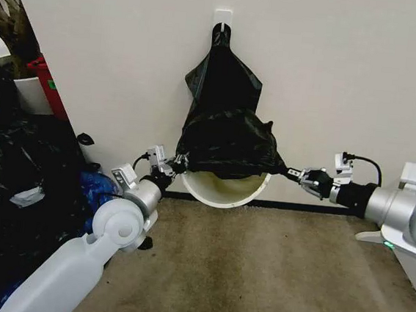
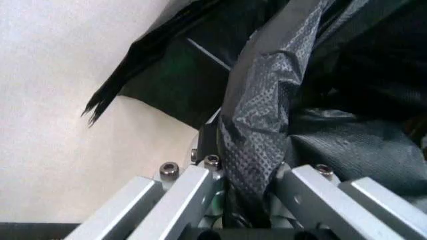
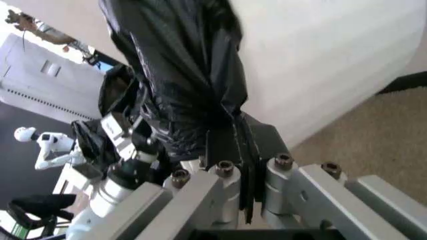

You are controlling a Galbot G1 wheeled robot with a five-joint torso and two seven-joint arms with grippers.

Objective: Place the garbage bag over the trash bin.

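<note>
- The bag (image 1: 227, 147) is stretched over the bin's (image 1: 225, 191) top at the foot of the wall, on the floor.
- The left hand (image 1: 175, 165) is clenched on the bag's left edge.
- The right hand (image 1: 300, 175) is clenched on its right corner, pulling it taut.
- More black bags (image 1: 217, 72) hang from a hook (image 1: 223, 15) above.

The garbage bag (image 1: 227, 143) I hold is glossy black with a fine dotted texture; the trash bin (image 1: 227, 191) is white, my carpet (image 1: 270, 273) brownish.
</note>
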